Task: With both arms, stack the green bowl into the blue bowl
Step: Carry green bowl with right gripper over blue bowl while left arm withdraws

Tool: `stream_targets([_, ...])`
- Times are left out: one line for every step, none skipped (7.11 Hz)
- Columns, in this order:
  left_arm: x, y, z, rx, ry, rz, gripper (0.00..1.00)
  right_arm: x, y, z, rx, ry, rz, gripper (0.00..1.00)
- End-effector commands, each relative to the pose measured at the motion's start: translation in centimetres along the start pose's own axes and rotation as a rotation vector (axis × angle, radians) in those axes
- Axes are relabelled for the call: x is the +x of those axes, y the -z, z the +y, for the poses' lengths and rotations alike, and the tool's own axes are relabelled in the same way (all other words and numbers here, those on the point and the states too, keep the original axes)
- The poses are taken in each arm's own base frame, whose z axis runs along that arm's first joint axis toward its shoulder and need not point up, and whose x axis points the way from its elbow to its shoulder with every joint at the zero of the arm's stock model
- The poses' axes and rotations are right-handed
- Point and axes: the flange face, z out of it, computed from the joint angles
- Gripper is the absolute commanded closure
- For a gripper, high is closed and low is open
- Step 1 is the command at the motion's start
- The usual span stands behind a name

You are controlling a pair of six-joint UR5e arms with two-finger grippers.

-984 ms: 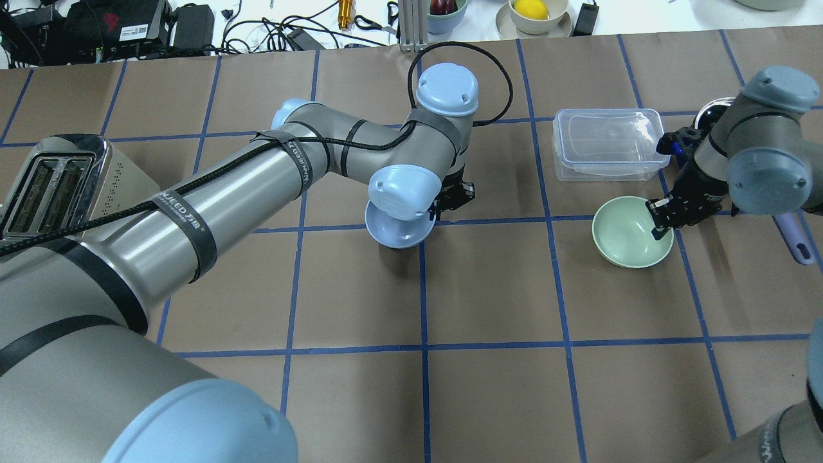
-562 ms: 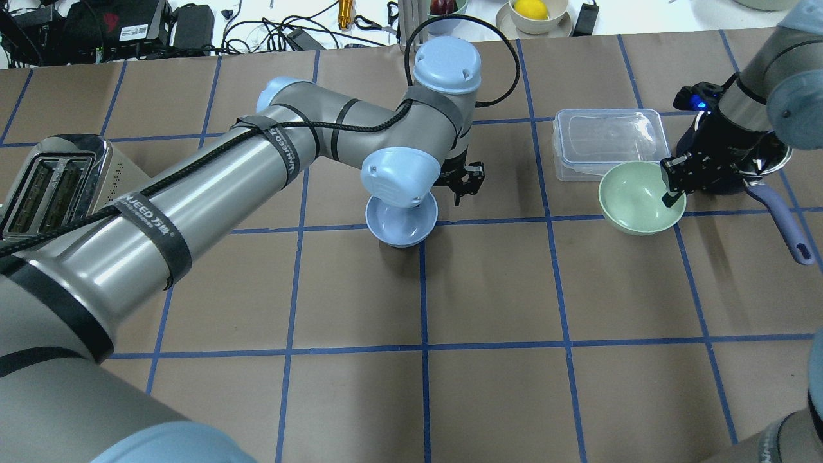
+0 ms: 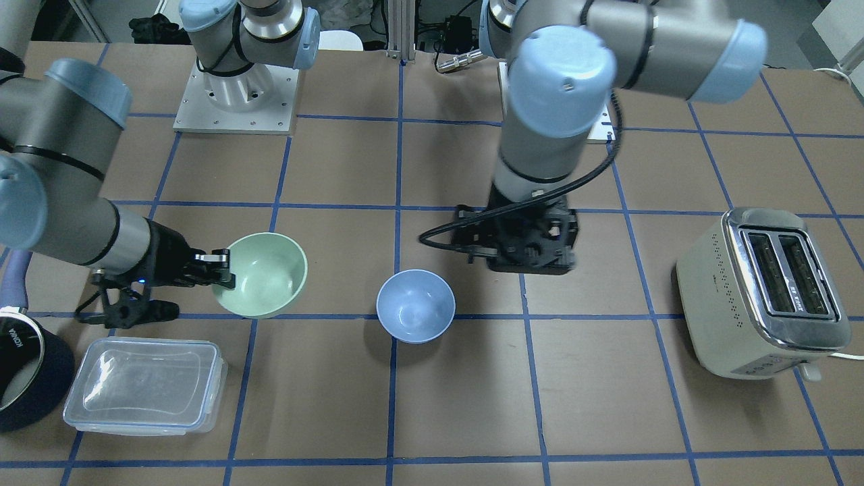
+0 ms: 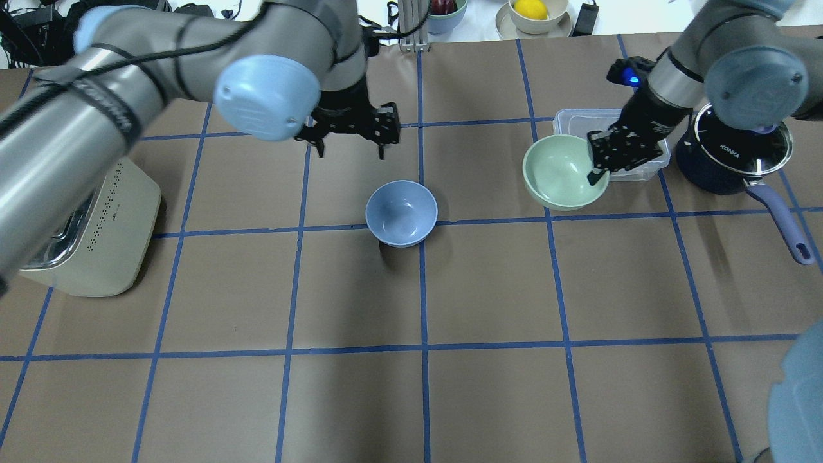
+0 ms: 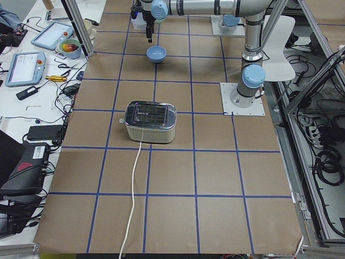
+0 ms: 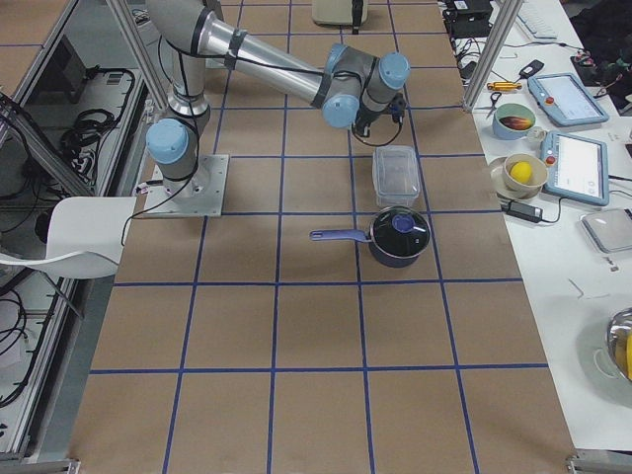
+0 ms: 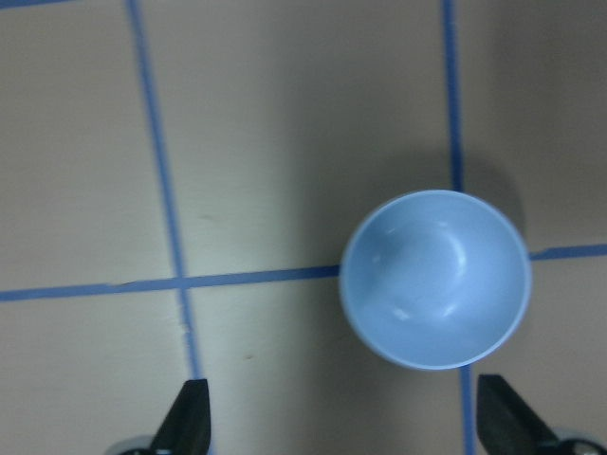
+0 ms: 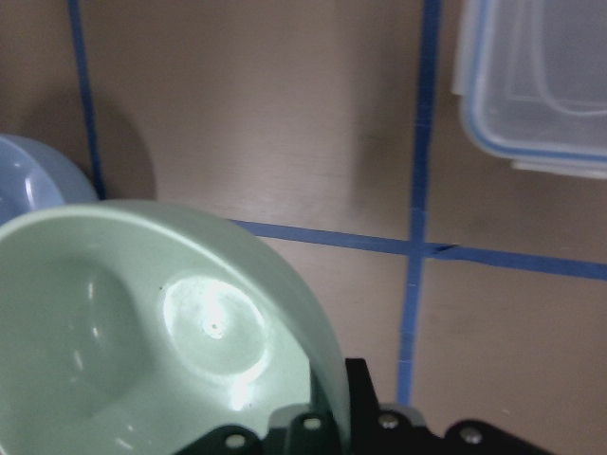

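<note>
Mint-green plastic first: the green bowl (image 4: 557, 172) is pinched by its rim in the right gripper (image 4: 596, 175), one finger inside and one outside. It looks lifted off the table (image 4: 488, 289), over toward the right edge, beside the clear box (image 4: 578, 121). The blue bowl (image 4: 401, 212) sits open side up about mid-width, a bit toward the far edge, with nothing touching it. So the target lies to the left of the carried bowl, well apart. The left gripper (image 4: 350, 152) hangs up high near the blue bowl, fingers spread wide, empty. My guess is the right arm, being the loaded one, needs to carry leftward and then lower.
</note>
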Motion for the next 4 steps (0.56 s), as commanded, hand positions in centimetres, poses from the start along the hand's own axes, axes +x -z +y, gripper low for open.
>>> stream_targets([-9.0, 5.4, 3.1, -0.014, 0.0, -0.003, 0.0, -11.2, -4.2, 0.5, 0.031, -0.054, 0.013, 1.0])
stream_targets([-9.6, 7.3, 5.8, -0.017, 0.01, -0.007, 0.0, -13.1, -6.1, 0.2, 0.033, -0.043, 0.014, 1.0])
stream_targets([-9.5, 8.7, 7.8, 0.023, 0.02, -0.011, 0.0, -14.0, -7.7, 0.3, 0.005, -0.037, -0.015, 1.0])
stream_targets([-9.1, 9.7, 8.7, 0.054, 0.041, -0.012, 0.0, -15.2, -9.0, 0.4, -0.012, -0.083, -0.027, 1.0])
